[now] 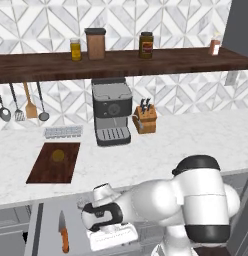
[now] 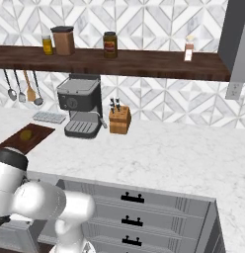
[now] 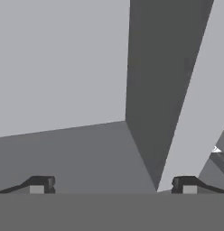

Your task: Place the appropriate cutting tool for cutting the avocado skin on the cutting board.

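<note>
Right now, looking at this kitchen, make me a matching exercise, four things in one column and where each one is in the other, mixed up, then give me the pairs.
Things:
1. avocado
2. orange-handled knife
3. knife block
4. jar with the dark lid

Places:
A. on the long wooden shelf
B. in the open drawer below the counter
C. on the cutting board
D. on the counter, right of the coffee machine

Pairs: 1-C, 2-B, 3-D, 4-A
</note>
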You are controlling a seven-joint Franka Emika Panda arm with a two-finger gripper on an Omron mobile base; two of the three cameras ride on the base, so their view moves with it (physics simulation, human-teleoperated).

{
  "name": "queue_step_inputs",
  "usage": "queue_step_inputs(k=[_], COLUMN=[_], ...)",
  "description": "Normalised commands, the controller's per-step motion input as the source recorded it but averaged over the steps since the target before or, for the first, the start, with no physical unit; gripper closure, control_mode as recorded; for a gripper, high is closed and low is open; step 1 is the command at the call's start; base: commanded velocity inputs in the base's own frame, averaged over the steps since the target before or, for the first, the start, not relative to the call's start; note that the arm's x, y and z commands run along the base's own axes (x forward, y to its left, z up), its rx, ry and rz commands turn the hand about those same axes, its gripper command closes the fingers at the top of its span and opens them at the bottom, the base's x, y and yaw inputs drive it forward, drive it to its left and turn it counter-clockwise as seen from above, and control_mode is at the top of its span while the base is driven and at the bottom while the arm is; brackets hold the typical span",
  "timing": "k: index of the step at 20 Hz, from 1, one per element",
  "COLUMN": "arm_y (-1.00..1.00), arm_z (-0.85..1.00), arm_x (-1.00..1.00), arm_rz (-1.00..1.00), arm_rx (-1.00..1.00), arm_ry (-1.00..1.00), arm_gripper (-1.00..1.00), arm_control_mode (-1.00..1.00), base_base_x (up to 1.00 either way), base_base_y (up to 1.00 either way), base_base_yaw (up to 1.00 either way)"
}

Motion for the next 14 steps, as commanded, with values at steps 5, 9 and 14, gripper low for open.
queue_step_inputs(k=[5,9,14], arm_y=[0.02,0.00,-0.03], arm_z=[-0.29,0.01,0.54], arm_x=[-0.80,-0.67,-0.03], arm_rz=[0.02,0.01,0.02], arm_rx=[0.02,0.07,0.11], arm_ry=[0.01,-0.13,-0.22], arm_gripper=[-1.00,-1.00,-1.00], arm_control_mode=[-1.00,-1.00,-1.00], base_base_x=[0.00,0.00,0.00], base_base_y=[0.00,0.00,0.00], base_base_yaw=[0.00,0.00,0.00])
